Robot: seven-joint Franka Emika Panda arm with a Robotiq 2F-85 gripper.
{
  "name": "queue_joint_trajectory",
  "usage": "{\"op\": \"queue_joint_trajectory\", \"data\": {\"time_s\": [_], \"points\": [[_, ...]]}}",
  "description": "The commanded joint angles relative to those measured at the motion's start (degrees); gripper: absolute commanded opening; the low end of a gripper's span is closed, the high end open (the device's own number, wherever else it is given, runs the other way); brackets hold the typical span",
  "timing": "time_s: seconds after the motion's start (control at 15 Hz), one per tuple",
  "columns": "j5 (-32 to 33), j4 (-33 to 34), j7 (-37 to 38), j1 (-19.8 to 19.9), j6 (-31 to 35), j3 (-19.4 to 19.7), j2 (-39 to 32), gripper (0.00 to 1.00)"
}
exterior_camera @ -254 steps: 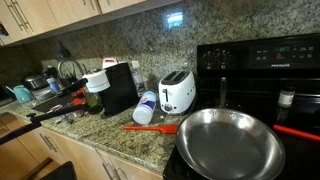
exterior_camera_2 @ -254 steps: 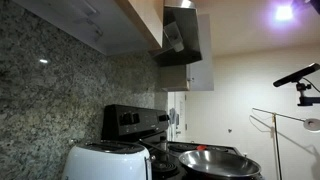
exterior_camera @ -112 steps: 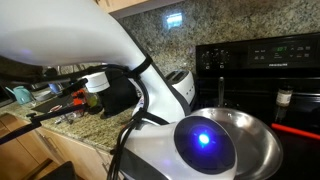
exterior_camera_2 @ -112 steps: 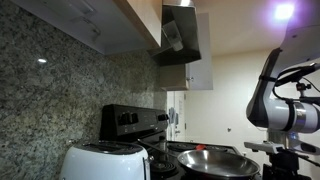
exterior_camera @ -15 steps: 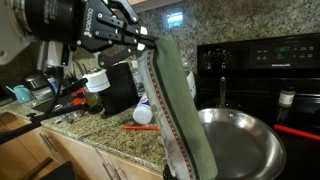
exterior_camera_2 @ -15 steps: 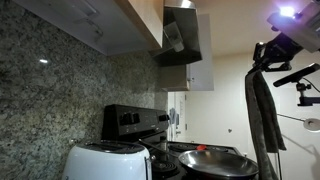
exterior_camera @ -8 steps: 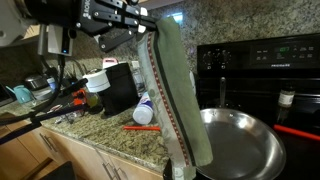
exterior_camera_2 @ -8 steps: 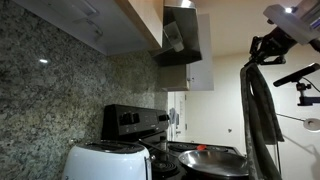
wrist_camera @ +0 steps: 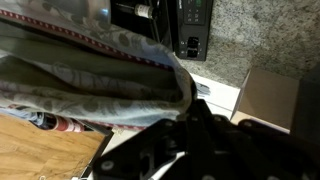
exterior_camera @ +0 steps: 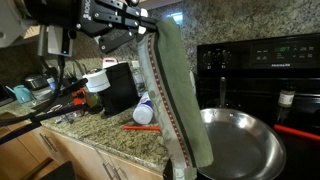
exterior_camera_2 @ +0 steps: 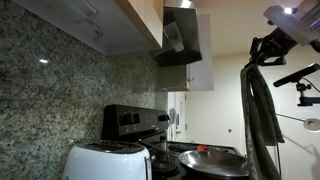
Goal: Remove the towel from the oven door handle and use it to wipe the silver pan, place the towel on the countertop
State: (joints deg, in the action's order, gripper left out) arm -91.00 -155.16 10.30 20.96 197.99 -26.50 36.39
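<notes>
fingers (exterior_camera: pixel 136 21): clenched on towel (exterior_camera: pixel 178 100) top | towel: long axis vertical, lower end near silver pan (exterior_camera: pixel 245 140)

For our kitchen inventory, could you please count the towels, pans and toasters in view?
towel: 1
silver pan: 1
white toaster: 1
Total: 3

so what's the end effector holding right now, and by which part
The end effector is shut on the towel, pinching it at its bunched top end; the rest of the cloth hangs straight down, free.
</notes>
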Motion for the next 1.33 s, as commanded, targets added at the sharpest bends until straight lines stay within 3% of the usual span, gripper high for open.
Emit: {"op": "queue_joint_trajectory", "data": {"time_s": [0.0, 0.2, 0.47, 0.67, 0.93, 1.27], "points": [[1.28, 0.57, 2.91, 0.18, -0.53, 0.25, 1.05, 0.01], [2.90, 1.51, 9.11, 3.53, -0.07, -2.12, 3.24, 0.01], [6.97, 3.75, 19.30, 12.58, -0.01, -8.04, 7.35, 0.01], [11.95, 5.76, 24.58, 16.18, -0.02, -11.86, 6.81, 0.01], [19.62, 6.64, 27.82, 9.24, -1.39, -9.25, -0.75, 0.01], [24.92, 7.10, 24.47, 0.62, -14.33, 1.20, -8.09, 0.01]]}}
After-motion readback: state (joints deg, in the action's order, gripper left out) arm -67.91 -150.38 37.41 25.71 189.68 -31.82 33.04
